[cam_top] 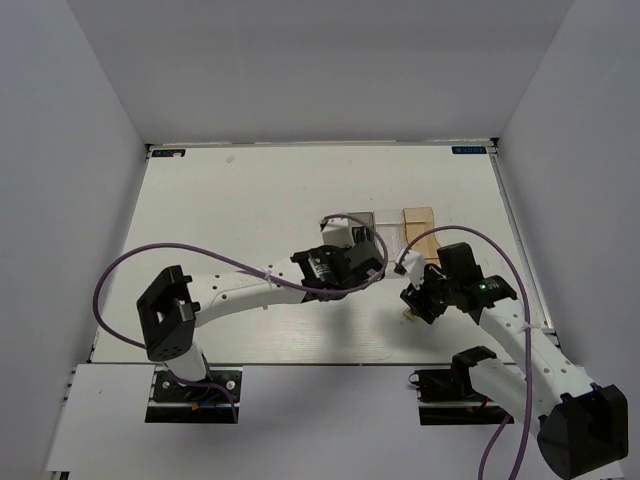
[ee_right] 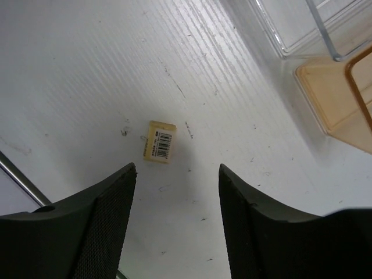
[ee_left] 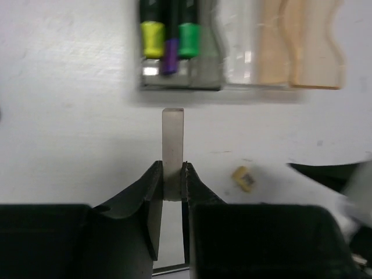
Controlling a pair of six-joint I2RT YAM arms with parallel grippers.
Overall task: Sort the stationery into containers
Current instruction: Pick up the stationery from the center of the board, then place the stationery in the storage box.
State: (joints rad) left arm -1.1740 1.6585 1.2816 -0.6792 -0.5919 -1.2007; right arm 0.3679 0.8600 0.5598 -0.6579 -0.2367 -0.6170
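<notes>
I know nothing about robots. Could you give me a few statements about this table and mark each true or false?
1. The left gripper is clamped on the grey block. True.
2. The tan cube lies in a box. False: it lies on the table.
3. Three highlighters lie in the dark box. True.
4. The right gripper is shut on the tan cube. False: its jaws stand open over the cube, without touching it.
5. The highlighter ends are red, blue and orange. False: they are yellow, purple and green.
</notes>
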